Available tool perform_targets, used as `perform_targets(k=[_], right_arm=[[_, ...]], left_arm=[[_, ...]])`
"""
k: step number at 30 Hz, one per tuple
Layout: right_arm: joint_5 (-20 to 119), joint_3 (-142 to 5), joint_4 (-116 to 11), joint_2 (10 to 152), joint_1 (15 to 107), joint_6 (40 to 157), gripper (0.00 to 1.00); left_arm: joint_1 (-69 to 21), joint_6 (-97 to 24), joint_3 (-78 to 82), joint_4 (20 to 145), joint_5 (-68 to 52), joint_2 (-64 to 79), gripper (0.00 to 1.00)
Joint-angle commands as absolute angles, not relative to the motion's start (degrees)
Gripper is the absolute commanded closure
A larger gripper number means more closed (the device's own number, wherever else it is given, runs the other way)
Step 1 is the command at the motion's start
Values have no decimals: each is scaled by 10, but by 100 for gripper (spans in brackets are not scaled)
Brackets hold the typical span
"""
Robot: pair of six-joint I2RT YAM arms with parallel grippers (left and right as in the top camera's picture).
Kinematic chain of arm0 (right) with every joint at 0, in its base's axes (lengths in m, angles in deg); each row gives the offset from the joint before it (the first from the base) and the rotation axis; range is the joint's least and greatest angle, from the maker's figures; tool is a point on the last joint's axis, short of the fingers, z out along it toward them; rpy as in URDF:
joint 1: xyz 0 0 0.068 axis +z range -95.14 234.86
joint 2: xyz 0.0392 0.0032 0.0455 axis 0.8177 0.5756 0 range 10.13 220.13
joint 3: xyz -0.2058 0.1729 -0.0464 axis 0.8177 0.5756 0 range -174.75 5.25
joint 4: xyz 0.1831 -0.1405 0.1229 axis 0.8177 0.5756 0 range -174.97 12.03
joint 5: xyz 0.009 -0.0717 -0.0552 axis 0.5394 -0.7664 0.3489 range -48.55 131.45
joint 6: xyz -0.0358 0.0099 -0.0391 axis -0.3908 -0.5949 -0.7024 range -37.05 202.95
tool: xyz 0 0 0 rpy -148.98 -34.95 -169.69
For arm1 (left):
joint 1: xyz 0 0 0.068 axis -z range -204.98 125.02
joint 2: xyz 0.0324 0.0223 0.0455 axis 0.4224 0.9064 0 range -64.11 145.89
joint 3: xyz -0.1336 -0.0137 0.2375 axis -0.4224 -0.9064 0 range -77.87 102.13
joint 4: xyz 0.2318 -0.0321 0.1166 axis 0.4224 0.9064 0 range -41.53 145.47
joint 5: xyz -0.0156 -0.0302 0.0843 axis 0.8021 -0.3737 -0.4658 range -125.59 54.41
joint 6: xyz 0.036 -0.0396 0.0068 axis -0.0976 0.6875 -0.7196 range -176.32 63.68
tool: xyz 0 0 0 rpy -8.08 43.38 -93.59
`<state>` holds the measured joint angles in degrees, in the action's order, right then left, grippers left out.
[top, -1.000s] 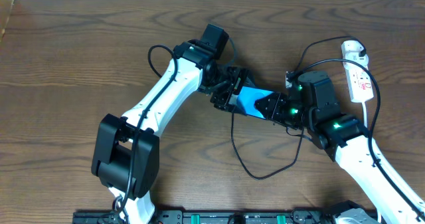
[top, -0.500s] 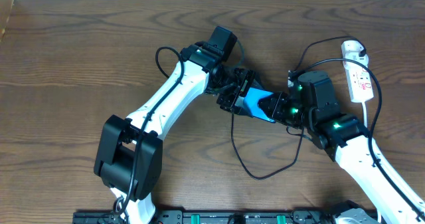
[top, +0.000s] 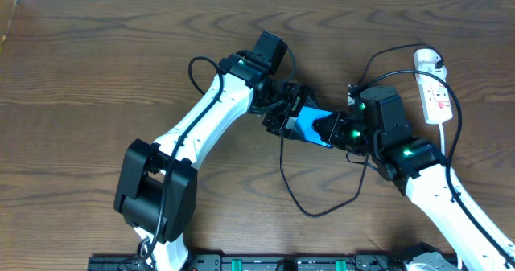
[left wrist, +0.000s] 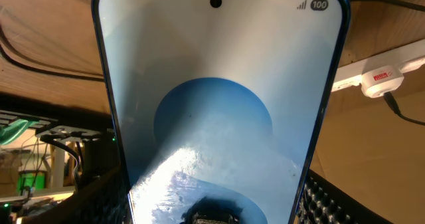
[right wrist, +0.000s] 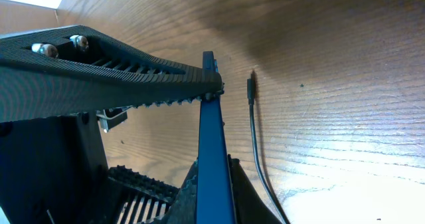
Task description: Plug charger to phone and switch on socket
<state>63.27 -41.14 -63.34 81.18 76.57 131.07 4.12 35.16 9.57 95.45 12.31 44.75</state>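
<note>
The phone (top: 308,124), blue-screened, is held off the table between both grippers. My left gripper (top: 290,116) is shut across its width; in the left wrist view the screen (left wrist: 212,104) fills the frame between the ribbed pads (left wrist: 332,199). My right gripper (top: 330,131) is shut on the phone's other end. The right wrist view shows that end edge-on as a thin blue slab (right wrist: 212,157). The charger's black cable (top: 320,213) loops on the table below, its plug tip (right wrist: 250,90) lying free on the wood. The socket (top: 435,90) lies at the far right.
The power strip's white body with a red-marked plug (left wrist: 380,81) shows behind the phone in the left wrist view. A black cable (top: 402,52) arcs from near the strip toward the right arm. The left gripper's ribbed finger (right wrist: 99,71) crosses the right wrist view.
The left arm carried the phone a little to the right, toward the right gripper. The right jaws closed onto the phone's end. Cable and power strip stayed put.
</note>
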Motion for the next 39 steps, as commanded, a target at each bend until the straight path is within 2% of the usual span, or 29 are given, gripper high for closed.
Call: perform_targets(k=[1, 9, 10, 11, 12, 13, 14, 15, 21, 30, 39], right_arm=[[610, -419, -629, 813, 767, 1311, 99], [598, -419, -631, 813, 764, 1312, 99], [598, -419, -634, 813, 762, 1312, 99], [598, -419, -636, 813, 760, 1312, 99], [598, -419, -637, 813, 758, 1312, 99], [598, -419, -640, 813, 755, 1312, 99], [598, -419, -640, 813, 754, 1312, 99], [598, -419, -642, 813, 751, 1311, 99], [598, -419, -646, 813, 742, 1312, 99], [650, -419, -665, 813, 693, 1361, 99], [768, -419, -725, 813, 617, 1554, 99]], left_arm=[[41, 355, 99, 955, 143, 432, 92], [41, 354, 99, 954, 143, 432, 92], [41, 350, 99, 954, 143, 432, 83], [41, 347, 99, 954, 143, 432, 67], [40, 343, 99, 954, 144, 432, 60], [40, 341, 99, 954, 144, 432, 29], [39, 341, 99, 954, 144, 432, 11], [39, 342, 99, 954, 144, 432, 9], [24, 330, 99, 918, 172, 432, 8], [-6, 234, 99, 862, 213, 416, 7], [-9, 193, 99, 843, 78, 340, 7]])
